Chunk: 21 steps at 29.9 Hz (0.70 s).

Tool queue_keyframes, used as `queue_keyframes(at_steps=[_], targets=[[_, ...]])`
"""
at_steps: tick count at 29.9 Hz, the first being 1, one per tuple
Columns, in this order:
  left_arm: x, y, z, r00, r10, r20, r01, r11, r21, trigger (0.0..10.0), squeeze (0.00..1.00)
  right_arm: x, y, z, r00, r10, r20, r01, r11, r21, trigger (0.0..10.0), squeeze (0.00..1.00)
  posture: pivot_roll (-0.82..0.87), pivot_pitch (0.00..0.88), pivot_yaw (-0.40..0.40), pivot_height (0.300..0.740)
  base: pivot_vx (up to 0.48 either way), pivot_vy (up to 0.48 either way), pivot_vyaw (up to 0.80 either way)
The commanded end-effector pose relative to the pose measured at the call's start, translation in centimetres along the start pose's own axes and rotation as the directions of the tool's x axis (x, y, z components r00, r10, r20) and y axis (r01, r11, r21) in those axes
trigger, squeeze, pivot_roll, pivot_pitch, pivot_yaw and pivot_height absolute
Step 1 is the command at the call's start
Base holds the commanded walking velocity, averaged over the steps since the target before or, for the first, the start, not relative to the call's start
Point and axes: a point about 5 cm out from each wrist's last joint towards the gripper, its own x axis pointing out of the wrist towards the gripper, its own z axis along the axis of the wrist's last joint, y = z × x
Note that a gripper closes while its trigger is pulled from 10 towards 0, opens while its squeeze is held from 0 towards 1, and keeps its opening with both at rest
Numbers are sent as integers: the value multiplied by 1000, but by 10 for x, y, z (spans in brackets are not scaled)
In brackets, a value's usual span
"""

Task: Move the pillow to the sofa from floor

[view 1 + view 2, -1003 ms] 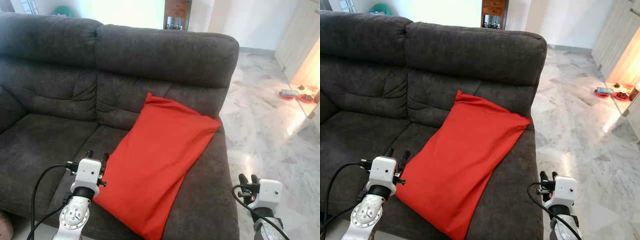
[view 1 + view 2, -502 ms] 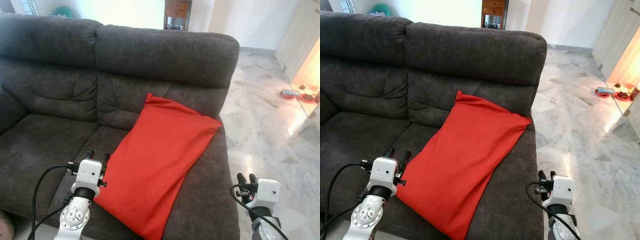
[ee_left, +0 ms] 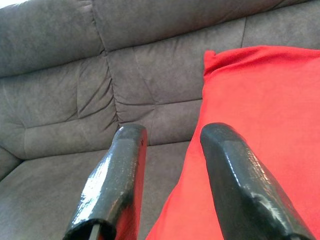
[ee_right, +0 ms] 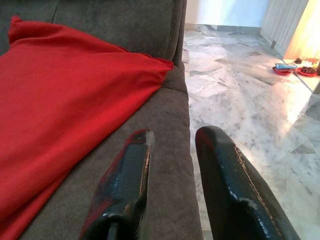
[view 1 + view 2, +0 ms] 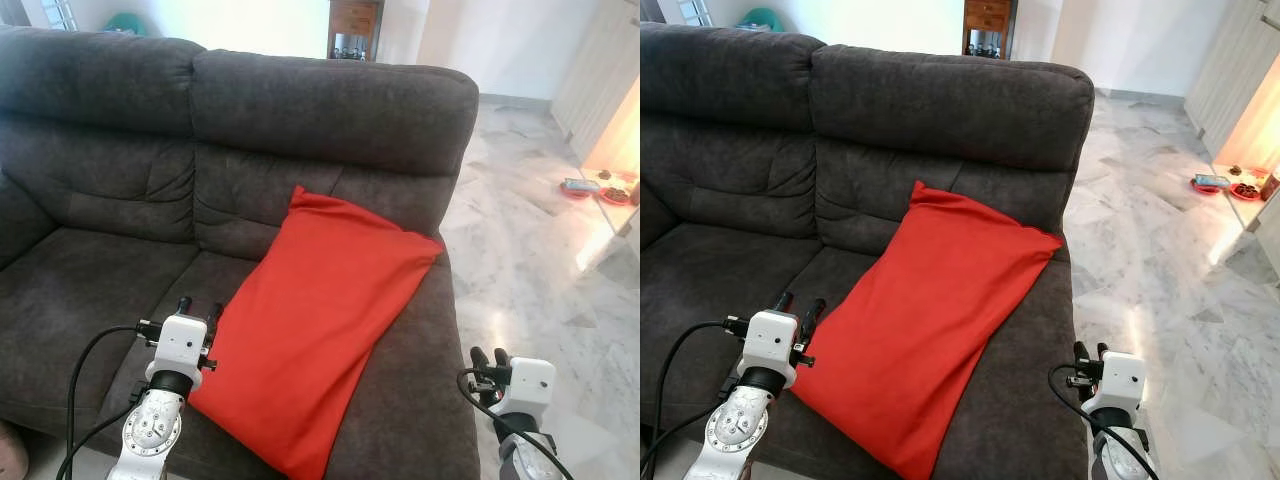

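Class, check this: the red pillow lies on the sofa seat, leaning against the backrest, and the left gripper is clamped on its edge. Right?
Not quite. The left gripper is open and holds nothing, as the left wrist view shows. The red pillow does lie on the sofa seat against the backrest.

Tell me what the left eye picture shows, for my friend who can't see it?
A red pillow lies slanted on the right seat of a dark grey sofa, its top corner against the backrest. The left end effector is beside the pillow's lower left edge; the right end effector is over the marble floor.
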Motion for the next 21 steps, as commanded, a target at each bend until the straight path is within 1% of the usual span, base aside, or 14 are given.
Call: queue_keyframes(at_steps=[1, 12, 21], targets=[[3, -2, 1, 1000, -8, 8, 8, 1000, 12, 10000, 0, 1, 0, 1, 1000, -7, 10, 7, 1000, 7, 10000, 0, 123, 0, -50, 740, 0, 0, 0], [2, -2, 2, 1000, 2, 9, -2, 1000, 6, 10000, 0, 4, 2, 3, 1000, -5, 16, 5, 1000, 7, 10000, 0, 122, 0, -52, 740, 0, 0, 0], [3, -1, 2, 1000, 2, 11, -2, 1000, 5, 10000, 0, 4, -2, 4, 1000, -12, 21, 12, 1000, 6, 10000, 0, 117, 0, -52, 740, 0, 0, 0]])
